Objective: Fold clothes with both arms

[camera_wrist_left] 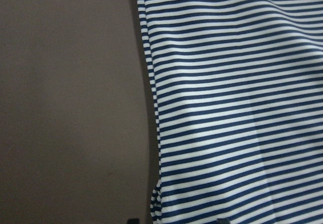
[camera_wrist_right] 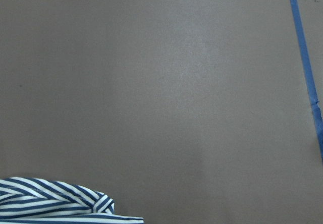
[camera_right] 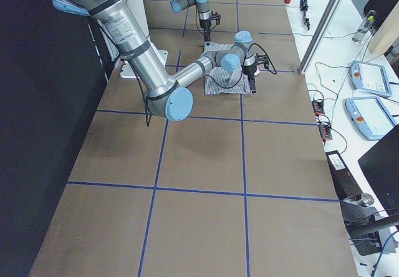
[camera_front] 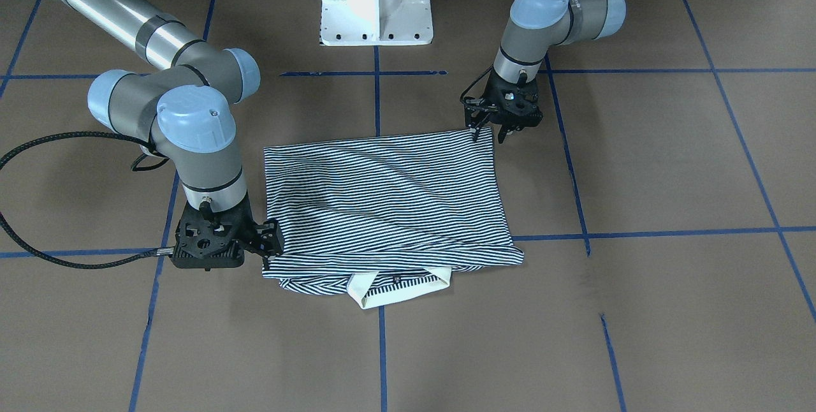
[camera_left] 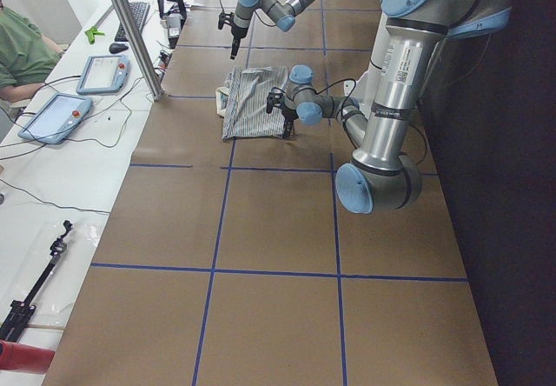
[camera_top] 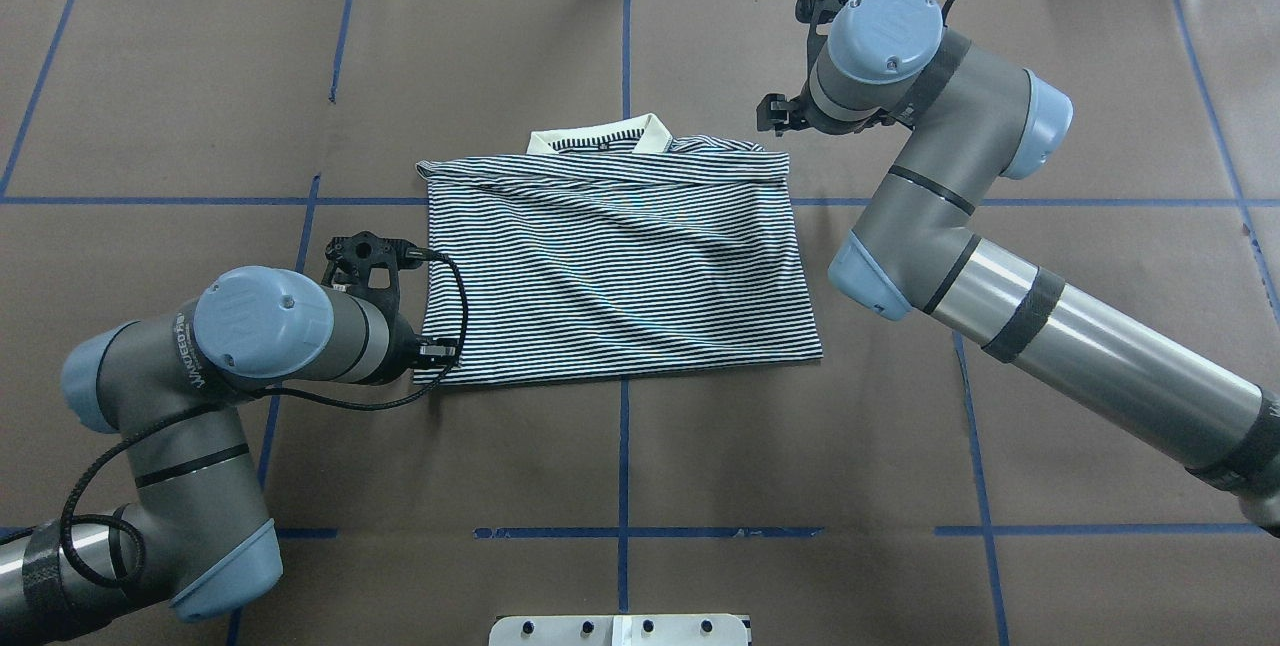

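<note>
The striped polo shirt (camera_front: 389,201) lies folded into a rough rectangle on the brown table, and it also shows in the overhead view (camera_top: 620,266). Its cream collar (camera_front: 401,287) sticks out at the edge far from the robot. My left gripper (camera_front: 489,136) is open at the shirt's near left corner. In the left wrist view its fingertips (camera_wrist_left: 132,220) straddle the shirt's edge (camera_wrist_left: 151,133). My right gripper (camera_front: 271,249) hangs beside the far right corner and looks open and empty. In the right wrist view only a shirt corner (camera_wrist_right: 50,199) shows.
The white pedestal base (camera_front: 376,10) stands at the robot's side of the table. Blue tape lines (camera_front: 381,348) cross the brown surface. An operators' bench with tablets (camera_left: 52,116) runs along the table's far side, where a person in green (camera_left: 22,51) sits.
</note>
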